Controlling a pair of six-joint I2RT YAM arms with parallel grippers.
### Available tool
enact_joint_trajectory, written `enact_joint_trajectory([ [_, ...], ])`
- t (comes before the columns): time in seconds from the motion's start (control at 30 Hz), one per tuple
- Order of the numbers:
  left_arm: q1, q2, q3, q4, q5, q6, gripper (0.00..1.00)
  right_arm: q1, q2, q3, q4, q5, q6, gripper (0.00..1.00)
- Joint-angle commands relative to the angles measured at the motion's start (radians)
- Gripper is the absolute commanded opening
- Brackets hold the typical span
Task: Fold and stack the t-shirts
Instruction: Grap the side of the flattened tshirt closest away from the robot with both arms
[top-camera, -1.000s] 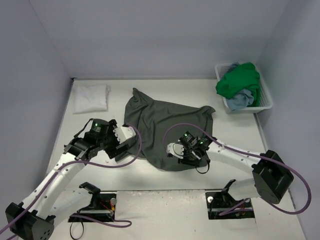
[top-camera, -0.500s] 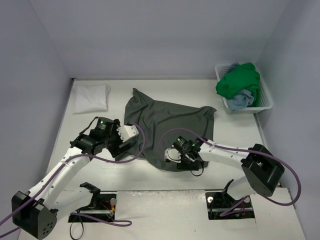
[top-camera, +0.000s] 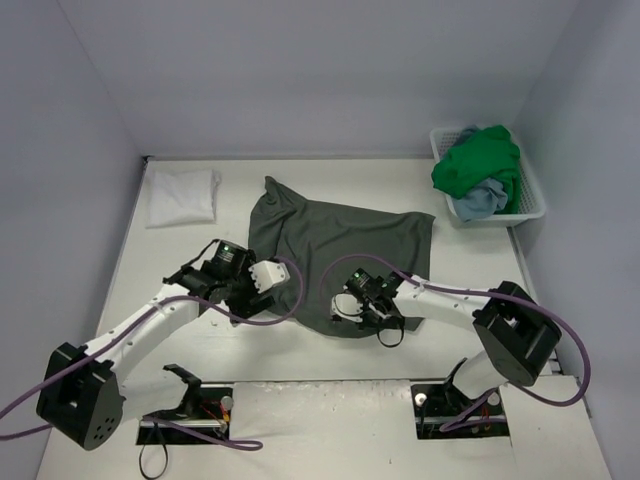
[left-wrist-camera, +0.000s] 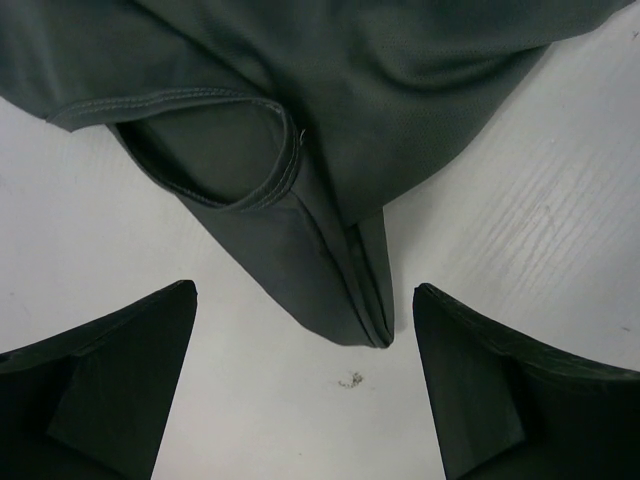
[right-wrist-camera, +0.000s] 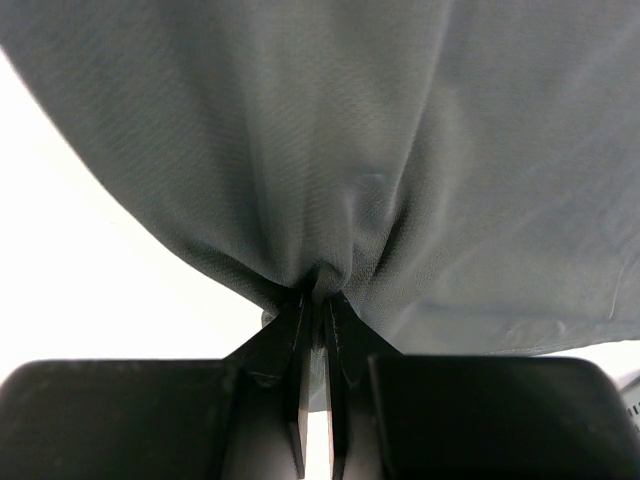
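Cloth is being pinched at the near hem: the right gripper is being kept out of nothing, clamped tight on a gathered fold of the grey shirt, lying spread mid-table. The left gripper is being held wide apart and empty, poised over the shirt's near-left corner by the sleeve. Folding of this shirt is judged to be just starting (the white shirt is lying folded far left; the green shirt and blue shirt are waiting in the basket). Next, that corner is probably needing to be gripped too, so both points can be lifted together.

1 overhead view faces down; 2 wrist views (close-up) share dark shirt.
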Motion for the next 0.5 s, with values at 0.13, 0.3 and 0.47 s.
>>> enact_joint_trajectory([
  [0.13, -0.076, 0.151, -0.003, 0.176, -0.063, -0.007, 0.83, -0.075, 0.002, -0.008, 0.021, -0.022, -0.034, 0.0],
  [0.3, -0.094, 0.262, -0.005, 0.269, -0.109, -0.005, 0.83, -0.087, -0.029, -0.019, 0.015, -0.013, -0.04, 0.0],
  [0.47, -0.097, 0.325, 0.012, 0.295, -0.095, -0.007, 0.83, -0.116, -0.044, -0.021, 0.015, -0.016, -0.057, 0.0],
])
